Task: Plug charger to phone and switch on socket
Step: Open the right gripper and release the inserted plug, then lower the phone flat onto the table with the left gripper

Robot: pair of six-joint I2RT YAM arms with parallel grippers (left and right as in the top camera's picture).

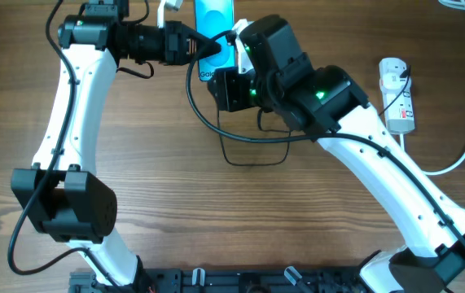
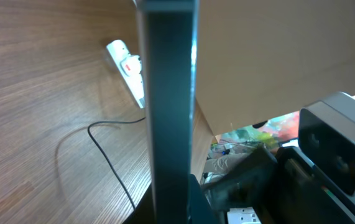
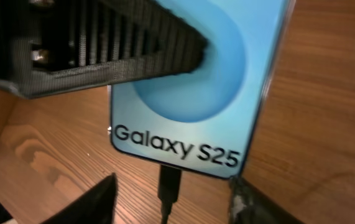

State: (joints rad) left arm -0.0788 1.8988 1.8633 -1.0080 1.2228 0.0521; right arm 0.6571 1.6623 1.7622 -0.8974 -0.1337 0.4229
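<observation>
**Phone held up, charger at its port**

One phone, one charger, one socket and two grippers are in view, all over one wooden table.

The left gripper is clamped on the phone at the far edge of the table. The right wrist view shows one ribbed finger lying across the teal screen above the words "Galaxy S25". That same view shows the charger's black connector tip meeting the phone's bottom edge. The right gripper has its two fingers spread wide to either side of the connector, touching neither it nor the phone.

The overhead view hides that joint under the right wrist. It does show the socket lying well apart on the right side of the table, with a plug in its far end.

The left wrist view gives the phone edge-on — a dark upright bar — with the white, red-marked socket and a stretch of thin black cable on the wood beyond it.
</observation>
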